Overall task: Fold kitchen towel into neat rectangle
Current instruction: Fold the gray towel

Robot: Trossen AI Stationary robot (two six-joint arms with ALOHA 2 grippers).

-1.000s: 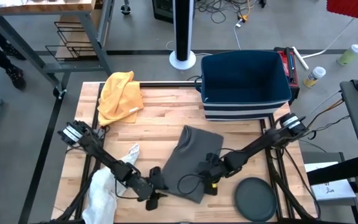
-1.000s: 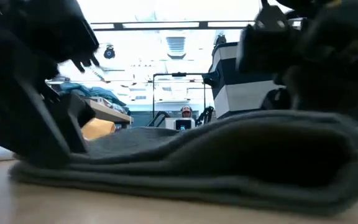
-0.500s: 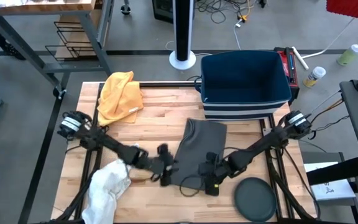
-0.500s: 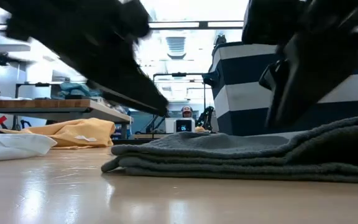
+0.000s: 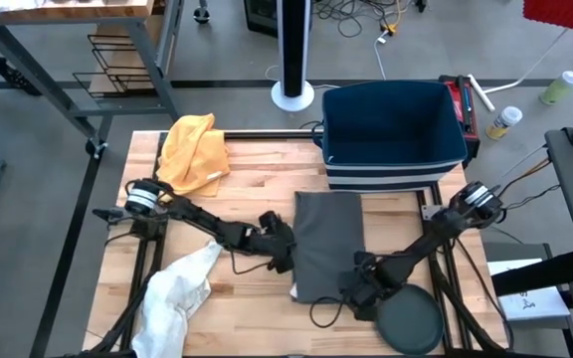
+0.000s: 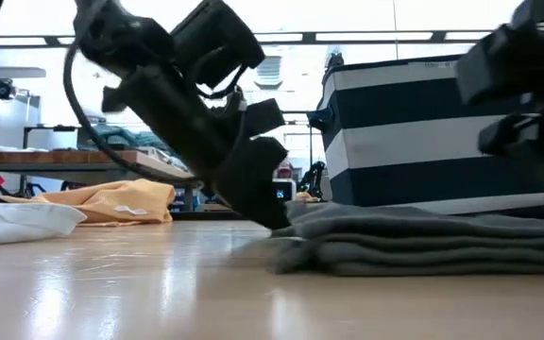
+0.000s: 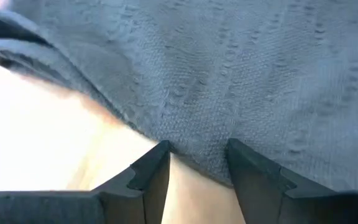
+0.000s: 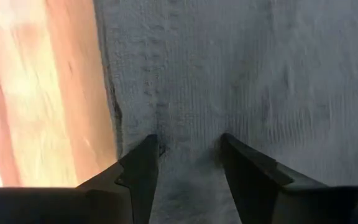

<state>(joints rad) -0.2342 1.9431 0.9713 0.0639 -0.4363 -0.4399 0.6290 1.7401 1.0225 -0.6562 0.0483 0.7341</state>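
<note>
On worktop [image 5: 257, 179] centre: grey towel [image 5: 328, 245] folded, tidy rectangle. Left gripper [image 5: 285, 255] at its left edge, right gripper [image 5: 358, 291] at near corner; both jaws apart, empty. Press edges square, avoid dragging layers.

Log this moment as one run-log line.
towel: folded, flat | left gripper: open at its left edge | right gripper: open at near edge
</note>
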